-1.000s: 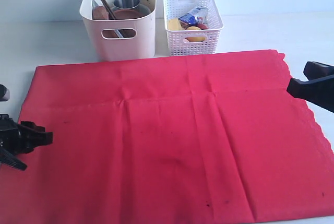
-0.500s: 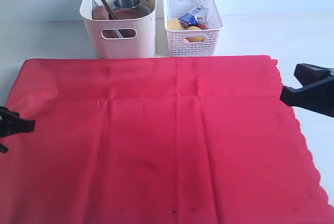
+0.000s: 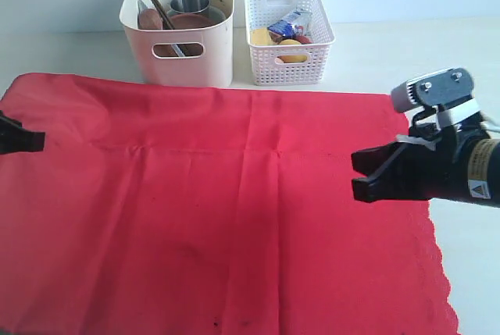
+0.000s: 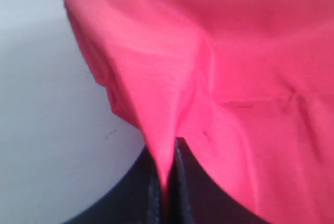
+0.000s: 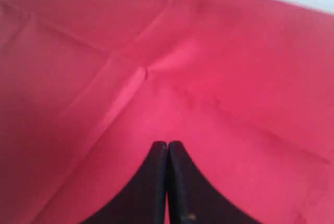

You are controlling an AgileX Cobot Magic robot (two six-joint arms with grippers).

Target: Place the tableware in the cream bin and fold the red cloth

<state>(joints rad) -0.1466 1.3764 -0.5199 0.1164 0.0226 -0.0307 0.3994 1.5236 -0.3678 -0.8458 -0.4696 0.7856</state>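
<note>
**A:** While the exterior camera is up, where does the red cloth (image 3: pixel 234 194) lie?

**B:** Spread flat over the near part of the table (image 3: pixel 469 46); its scalloped edge runs down the right side; the cream bin (image 3: pixel 187 65) stands right at its far edge, with a white perforated basket (image 3: pixel 285 69) just beside the bin.

**A:** And the tableware?

**B:** Inside the cream bin; a steel cup (image 3: pixel 190 3), a brown wooden plate (image 3: pixel 187 21) and dark chopsticks (image 3: pixel 152 1) leaning on the wall show above the rim.

**A:** The arms?

**B:** The right gripper (image 3: pixel 363 177) hovers over the cloth's right part, its arm reaching in from the right; the left gripper (image 3: pixel 31 141) shows only a dark tip at the cloth's left edge.

**A:** What does the left wrist view give?

**B:** Its black fingers (image 4: pixel 193 198) are clamped on a raised fold at the cloth's edge; the fabric tents up from the pinch; bare table lies beside it.

**A:** And the right wrist view?

**B:** Those fingers (image 5: pixel 151 182) are pressed together with nothing visible between them; creased red cloth fills the view beneath.
</note>
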